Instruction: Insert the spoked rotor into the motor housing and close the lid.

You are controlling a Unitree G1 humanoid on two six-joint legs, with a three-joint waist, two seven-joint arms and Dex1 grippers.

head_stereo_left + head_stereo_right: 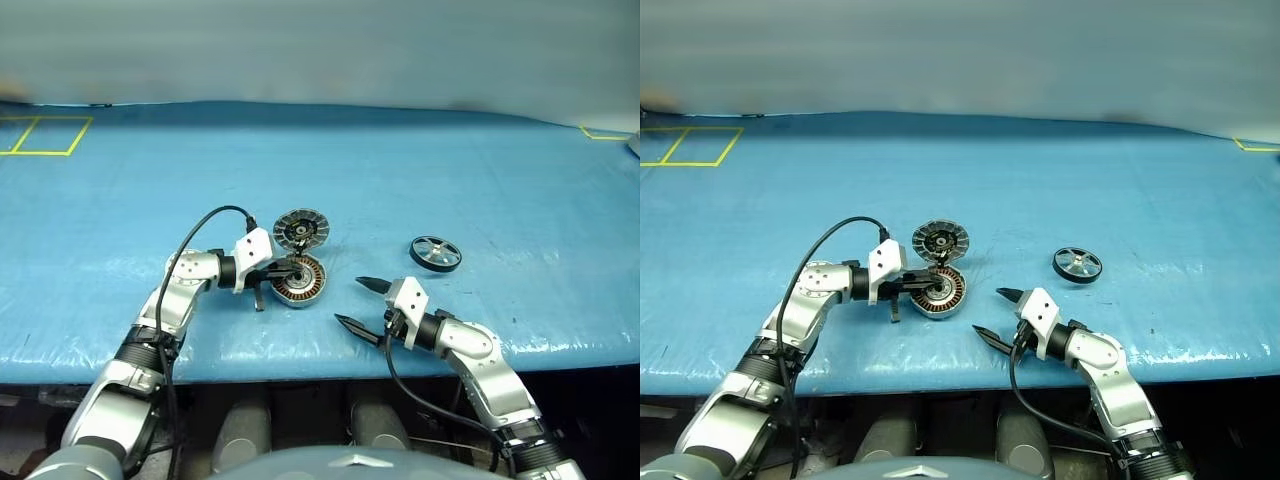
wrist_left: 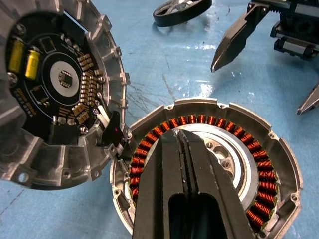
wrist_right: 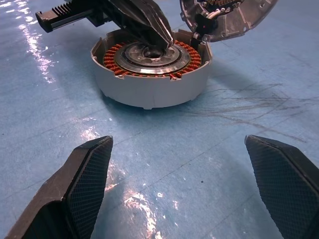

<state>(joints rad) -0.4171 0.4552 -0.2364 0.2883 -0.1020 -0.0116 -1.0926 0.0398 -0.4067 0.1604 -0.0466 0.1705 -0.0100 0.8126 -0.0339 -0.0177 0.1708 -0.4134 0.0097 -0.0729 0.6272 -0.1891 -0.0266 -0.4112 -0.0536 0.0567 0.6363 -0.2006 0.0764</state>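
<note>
Head views, progress: nothing of the task looks done yet; the spoked rotor lies flat on the blue table cover, well apart from the motor housing and to its right. Left, by my reading: pick up the rotor, seat it, then swing the lid shut.
Head views, housing: it sits near the front edge, left of centre, with the lid standing open on its far side.
Head views, left gripper: it reaches in from the left over the housing, fingers pressed together with nothing between them.
Head views, right gripper: low over the cover to the near right of the housing, fingers spread wide and empty.

Left wrist view, housing contents: a ring of copper-orange windings around a silvery central hub; no rotor inside.
Left wrist view, left gripper: its closed black fingers lie over the hub; whether they touch it I cannot tell.
Left wrist view, lid: its inner face carries a dark circuit board with two yellow capacitors; it hangs from the hinge at the housing's rim.
Left wrist view, rotor: beyond the housing, on the cover, near the right gripper's fingertip.

Right wrist view, housing: it stands open ahead, the windings showing, the left gripper's tip over the hub.
Right wrist view, right gripper: two textured pads set wide apart with bare cover between them.
</note>
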